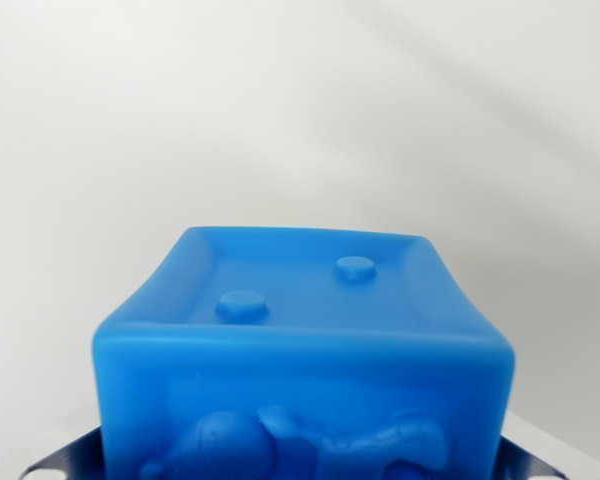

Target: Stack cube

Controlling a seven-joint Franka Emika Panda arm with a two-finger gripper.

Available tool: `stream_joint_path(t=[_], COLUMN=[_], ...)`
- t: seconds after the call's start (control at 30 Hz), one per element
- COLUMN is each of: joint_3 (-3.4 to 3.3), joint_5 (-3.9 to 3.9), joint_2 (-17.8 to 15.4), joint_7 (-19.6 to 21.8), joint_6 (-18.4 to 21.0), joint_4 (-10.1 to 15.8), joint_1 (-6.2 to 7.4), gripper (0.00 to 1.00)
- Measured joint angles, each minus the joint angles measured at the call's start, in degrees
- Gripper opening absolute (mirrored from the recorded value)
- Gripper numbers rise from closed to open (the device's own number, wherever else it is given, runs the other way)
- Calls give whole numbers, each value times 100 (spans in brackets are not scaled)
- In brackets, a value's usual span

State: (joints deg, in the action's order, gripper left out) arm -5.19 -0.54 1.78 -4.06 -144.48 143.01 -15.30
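A blue cube [300, 350] fills the lower half of the wrist view, very close to the camera. Its top face has a raised rim and two round studs; its near face carries a moulded relief figure. My gripper [295, 468] is shut on the cube: a dark metal fingertip [65, 460] shows at its lower left side and another at its lower right, each pressed against a side face. The cube's underside and whatever lies below it are hidden. No second cube is in sight.
Behind the cube there is only a plain white surface [300, 110] with soft grey shadows across it.
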Motion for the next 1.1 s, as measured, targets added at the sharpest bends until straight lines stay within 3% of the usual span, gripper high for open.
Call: stream_joint_path(t=[0.9,1.1], joint_3=[-135,-138], joint_5=[152,150], joint_2=[-859,-575], joint_7=[337,338], joint_6=[1,-298], joint_4=[826,870], joint_1=[-145,-147], gripper=[0,0])
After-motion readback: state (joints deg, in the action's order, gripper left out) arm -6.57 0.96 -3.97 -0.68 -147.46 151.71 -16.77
